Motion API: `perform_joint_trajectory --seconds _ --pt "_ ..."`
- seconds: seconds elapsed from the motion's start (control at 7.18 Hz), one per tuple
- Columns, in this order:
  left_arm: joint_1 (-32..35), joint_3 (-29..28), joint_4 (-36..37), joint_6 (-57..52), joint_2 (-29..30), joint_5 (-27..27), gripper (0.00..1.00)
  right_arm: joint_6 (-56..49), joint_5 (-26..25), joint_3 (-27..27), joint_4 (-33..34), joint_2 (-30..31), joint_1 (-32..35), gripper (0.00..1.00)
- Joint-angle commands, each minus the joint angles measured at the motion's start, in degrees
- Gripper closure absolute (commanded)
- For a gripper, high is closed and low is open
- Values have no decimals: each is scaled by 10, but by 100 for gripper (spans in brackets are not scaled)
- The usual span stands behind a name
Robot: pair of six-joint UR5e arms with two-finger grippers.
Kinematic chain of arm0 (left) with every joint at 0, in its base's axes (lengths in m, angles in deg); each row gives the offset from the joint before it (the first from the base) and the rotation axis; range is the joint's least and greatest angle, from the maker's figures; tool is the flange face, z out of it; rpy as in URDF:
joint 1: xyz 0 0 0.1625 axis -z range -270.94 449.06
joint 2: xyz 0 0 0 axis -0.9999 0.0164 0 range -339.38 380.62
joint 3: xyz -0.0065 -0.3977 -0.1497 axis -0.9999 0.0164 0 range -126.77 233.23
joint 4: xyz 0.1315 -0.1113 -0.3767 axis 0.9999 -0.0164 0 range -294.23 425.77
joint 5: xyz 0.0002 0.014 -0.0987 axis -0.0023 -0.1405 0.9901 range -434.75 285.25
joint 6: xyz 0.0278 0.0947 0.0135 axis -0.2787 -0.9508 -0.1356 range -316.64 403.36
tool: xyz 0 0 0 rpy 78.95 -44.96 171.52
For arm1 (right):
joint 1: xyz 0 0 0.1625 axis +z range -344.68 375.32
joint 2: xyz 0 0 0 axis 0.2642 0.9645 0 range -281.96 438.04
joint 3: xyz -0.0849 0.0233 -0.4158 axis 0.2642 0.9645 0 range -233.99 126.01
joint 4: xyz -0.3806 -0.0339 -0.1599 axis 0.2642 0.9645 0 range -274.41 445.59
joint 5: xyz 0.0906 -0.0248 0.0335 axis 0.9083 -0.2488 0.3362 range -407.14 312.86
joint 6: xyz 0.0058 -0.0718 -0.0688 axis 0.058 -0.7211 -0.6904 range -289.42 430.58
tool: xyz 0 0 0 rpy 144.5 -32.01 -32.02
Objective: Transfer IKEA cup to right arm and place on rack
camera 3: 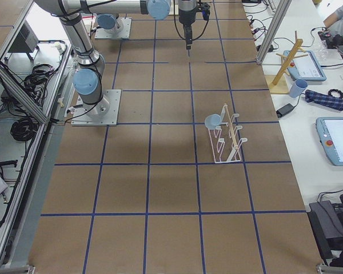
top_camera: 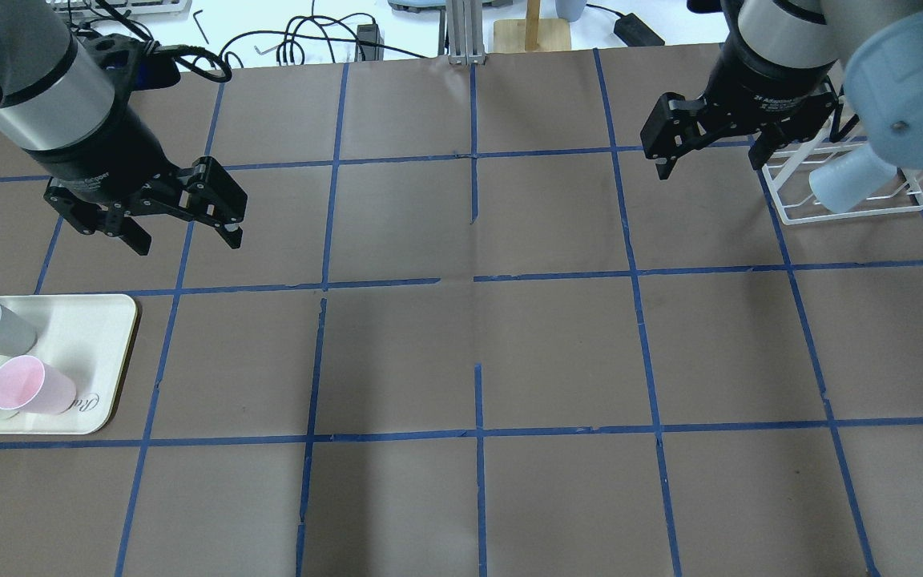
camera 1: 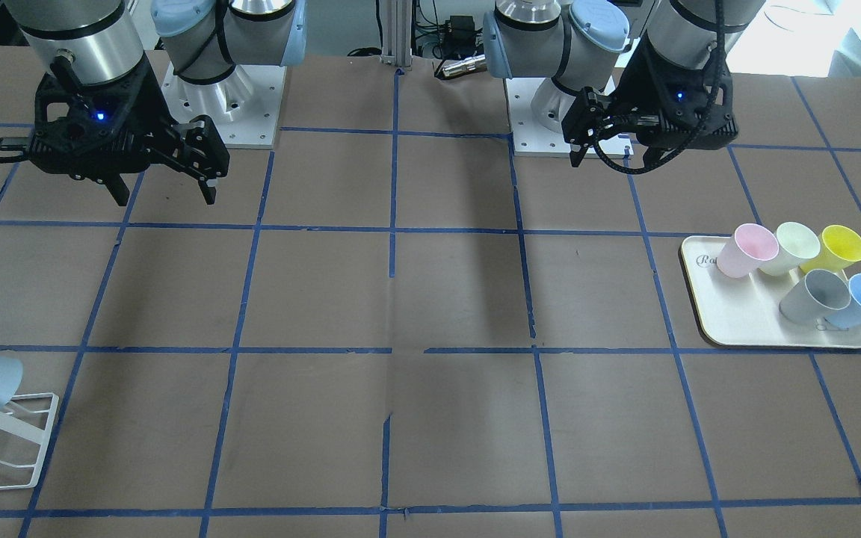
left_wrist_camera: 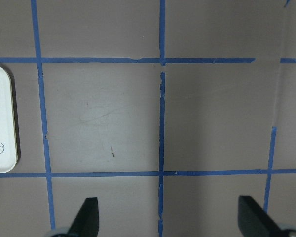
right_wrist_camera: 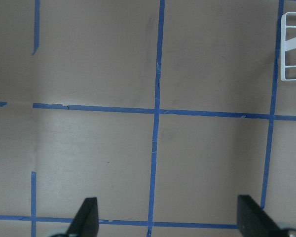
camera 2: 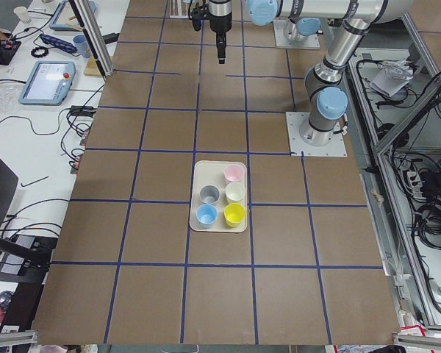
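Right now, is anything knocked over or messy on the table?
Nothing is spilled or broken. The five cups stand upright on the tray. The light-blue cup leans sideways because it hangs on the rack. The only scruffy bit: the blue tape has small gaps near the middle of the table.

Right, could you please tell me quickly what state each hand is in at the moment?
Left hand: open, holding nothing.
Right hand: open, holding nothing.
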Motion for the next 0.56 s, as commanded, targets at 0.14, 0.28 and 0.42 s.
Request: perform_joint_trajectory --seconds 0.14,0.28,0.42 --pt "0 -1 0 0 0 0 0 -2 -1 3 -2 -2 0 0" --pt "0 2 0 0 -1 0 0 -6 -1 3 0 -3 0 0" --pt "0 1 0 0 -1 1 0 -7 -1 3 -1 -2 -1 0"
